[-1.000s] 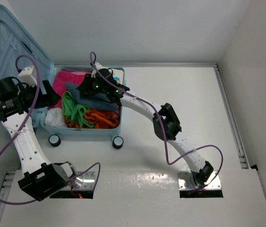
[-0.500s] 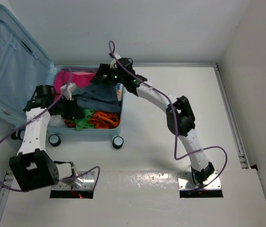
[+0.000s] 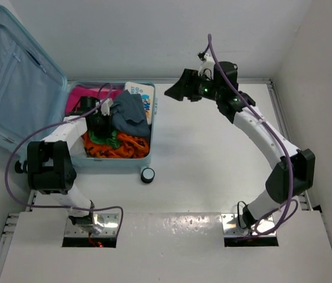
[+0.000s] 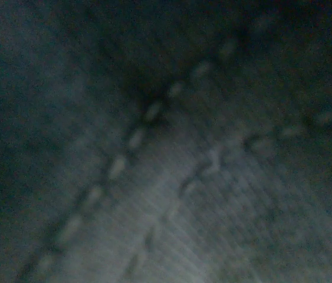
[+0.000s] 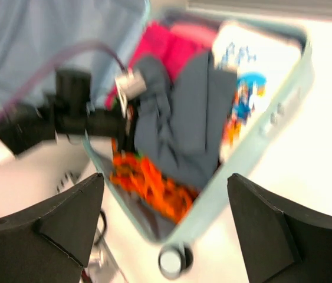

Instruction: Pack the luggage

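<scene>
The luggage point(image 3: 112, 164) lies open at the far left of the table. Inside it the left gripper point(image 3: 99, 122) is closed, probably on a fold of the grey garment point(image 3: 130, 115); its own camera is too near to be sure. The right gripper point(image 3: 174, 91) hangs wide apart and empty, to the right. The garment should be pulled flat and low, inside the rim.

Seen from above, the scene was lit brightly and evenly. The white table point(image 3: 213, 147) carried a patch of speckled glare near its front edge, and shadows beneath the arms were soft and faint. The left wrist view was very dim and out of focus, showing only grey stitched fabric point(image 4: 183, 194) close up. Motion blur smeared the right wrist view: the luggage point(image 5: 266, 124) was soft-edged and the table washed out, though the dark fingers point(image 5: 266, 230) of the right gripper point(image 5: 164, 180) stayed crisper.
</scene>
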Tool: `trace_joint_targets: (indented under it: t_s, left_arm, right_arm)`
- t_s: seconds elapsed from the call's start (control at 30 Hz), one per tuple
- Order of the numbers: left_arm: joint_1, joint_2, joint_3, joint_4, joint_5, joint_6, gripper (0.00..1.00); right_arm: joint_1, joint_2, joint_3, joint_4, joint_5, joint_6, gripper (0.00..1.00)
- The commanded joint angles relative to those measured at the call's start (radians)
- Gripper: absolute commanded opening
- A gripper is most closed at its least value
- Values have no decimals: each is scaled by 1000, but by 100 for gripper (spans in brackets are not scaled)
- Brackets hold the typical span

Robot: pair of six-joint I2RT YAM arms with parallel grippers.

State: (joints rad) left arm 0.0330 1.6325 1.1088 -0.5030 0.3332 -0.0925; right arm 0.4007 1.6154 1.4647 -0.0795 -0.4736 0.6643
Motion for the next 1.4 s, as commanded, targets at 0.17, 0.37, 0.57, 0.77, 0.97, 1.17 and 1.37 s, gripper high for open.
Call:
trace_joint_targets:
  t_s: [0.17,0.37,0.57,0.77,0.97,1.17,1.37]
  left_arm:
    - [8,-121,-7,153,-87,208,24]
    - [53,-482,103,-58,33,287,48]
    - [44,-603,373,-124,-366,318,61]
    - [177,-442,612,-56,-807,476,58]
    - [333,-291,779,-42,-798,637,58]
    - [473,-76,1021,-51,-761,729,58]
    - [495,27,1125,-51,-750,792,56]
  right_arm:
    - [-19,-118,-136,-131,-66,-111,84]
    - [-23,-193,-207,-161,-60,-141,85]
    - [-19,-210,-219,-177,-43,-153,85]
    - [-13,-209,-211,-180,-30,-175,85]
    - [-8,-233,-245,-183,-2,-189,85]
    - [-22,-271,-277,-198,15,-204,86]
    - [-25,-295,-308,-200,18,-209,86]
